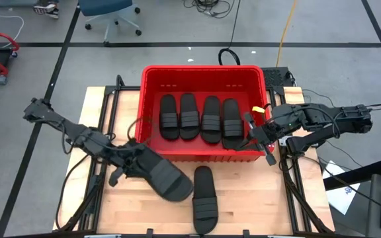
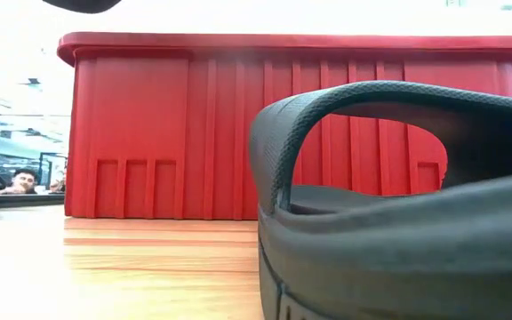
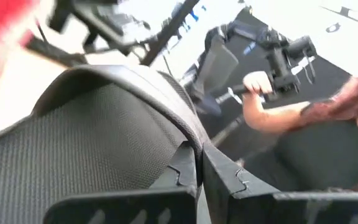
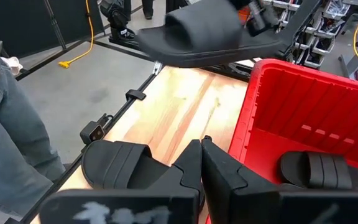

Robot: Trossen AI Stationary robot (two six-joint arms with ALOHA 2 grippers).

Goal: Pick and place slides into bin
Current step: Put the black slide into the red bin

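Four black slides (image 1: 200,118) lie side by side on the floor of the red bin (image 1: 152,106). Another slide (image 1: 204,199) lies flat on the wooden table in front of the bin, filling the low view (image 2: 398,231). My left gripper (image 1: 128,165) is shut on a further slide (image 1: 164,176), which shows raised over the table in the right wrist view (image 4: 201,34). My right gripper (image 1: 262,137) is shut on nothing and hangs above the bin's near right corner. My left gripper pinches the slide between its two fingers at the end toward the table's left (image 3: 190,146), beside the strap (image 3: 104,87). The fingers come in level from the table's left. The slide sits roughly level, lifted clear of the table, reaching away from the fingers.
The bin stands at the table's far middle, its near wall (image 2: 238,133) right behind the lying slide. Bare wood (image 1: 256,198) lies to the near right. A person in jeans (image 4: 8,130) stands beside the table; a hand (image 3: 257,102) shows beyond it.
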